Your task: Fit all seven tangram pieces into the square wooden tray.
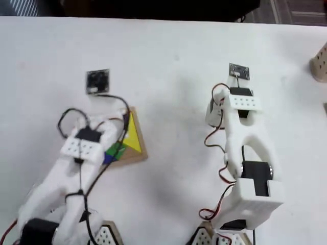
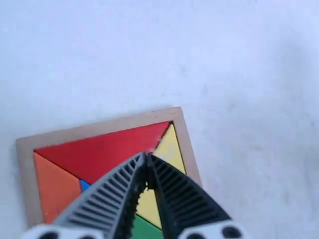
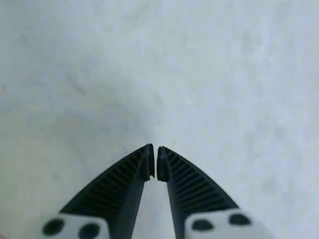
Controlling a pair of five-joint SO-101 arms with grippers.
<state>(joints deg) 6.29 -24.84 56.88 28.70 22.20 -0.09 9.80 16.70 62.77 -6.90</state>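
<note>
Square wooden tray is sat left of centre, under the left arm. Left gripper is closed on nothing, tips at the red piece / yellow piece seam (contact can't be judged). Any seating press is best kept light and vertical. Right gripper is closed empty over the table.

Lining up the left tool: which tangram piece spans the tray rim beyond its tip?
The red triangle, long edge along the tray rim past the left tool; orange and yellow flank it.
</note>
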